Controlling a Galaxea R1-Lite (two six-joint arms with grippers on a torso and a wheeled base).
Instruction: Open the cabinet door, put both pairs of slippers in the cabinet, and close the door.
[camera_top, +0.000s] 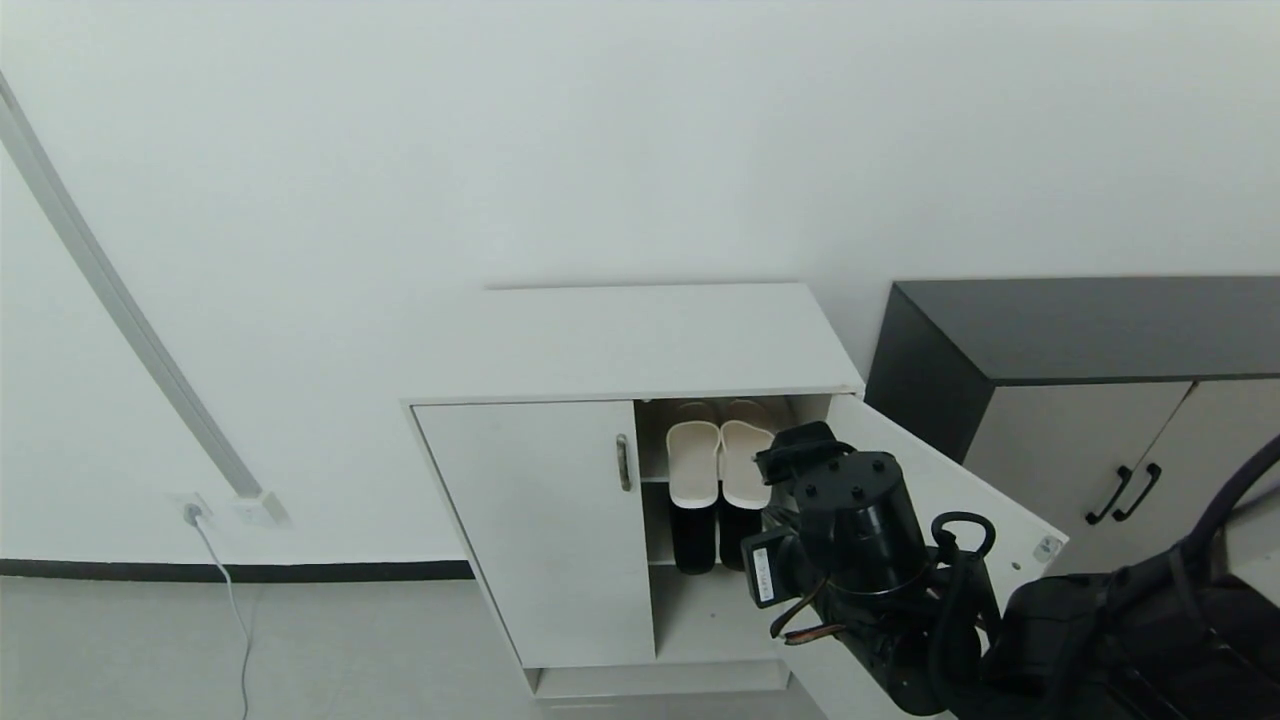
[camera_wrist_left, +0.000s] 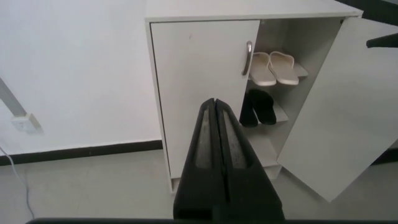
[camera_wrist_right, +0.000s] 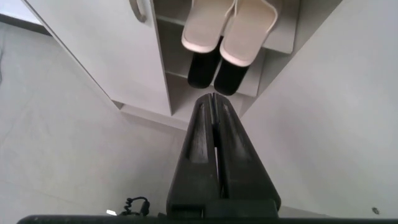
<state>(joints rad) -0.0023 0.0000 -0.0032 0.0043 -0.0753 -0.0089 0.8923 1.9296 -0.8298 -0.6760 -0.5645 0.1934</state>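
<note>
Slippers, black, partly behind right arm

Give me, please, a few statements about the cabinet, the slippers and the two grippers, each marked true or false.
1. The white slippers and the black slippers are both inside the cabinet. True.
2. The black slippers lie on the shelf above the white slippers. False: they lie on the shelf below.
3. Both cabinet doors are shut. False: the right door stands open, while the left door is shut.
4. The left gripper is shut and holds nothing. True.
5. The right gripper is clamped on a white slipper. False: it is shut and empty, in front of the open compartment.
</note>
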